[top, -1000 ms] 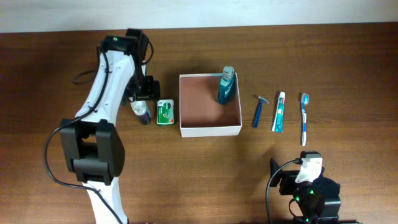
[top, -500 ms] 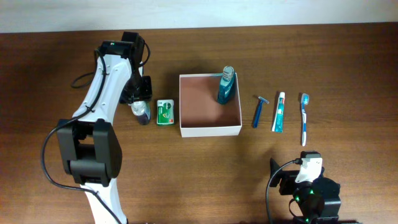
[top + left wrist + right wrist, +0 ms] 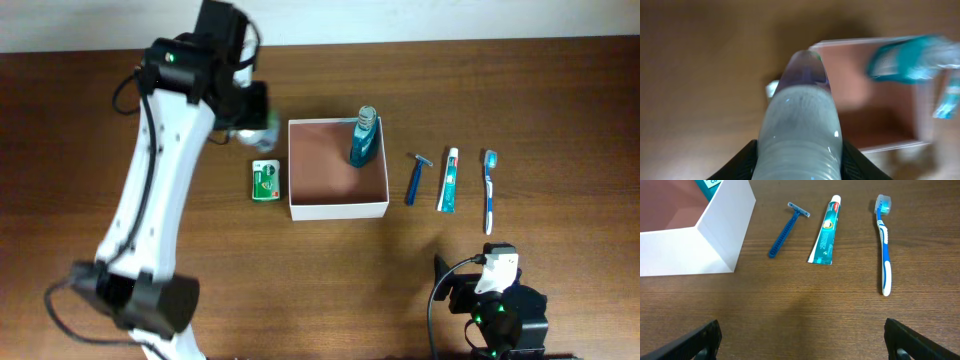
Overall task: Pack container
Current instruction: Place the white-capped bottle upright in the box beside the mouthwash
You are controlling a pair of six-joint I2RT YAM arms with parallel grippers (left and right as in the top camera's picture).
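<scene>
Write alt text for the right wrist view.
A blue razor, a toothpaste tube and a blue toothbrush lie side by side on the wooden table, right of a corner of the white container. The jaws of the right gripper stand wide open at the bottom edge.

Wood-grain desk (image 3: 790, 325), matt; the container (image 3: 338, 209) has matt white card-like walls; the bottle (image 3: 799, 125) is glossy translucent plastic

Blue razor (image 3: 417, 178), toothpaste tube (image 3: 449, 180), toothbrush (image 3: 489, 190) side by side, green packet (image 3: 266, 181), wooden table (image 3: 330, 280)
</scene>
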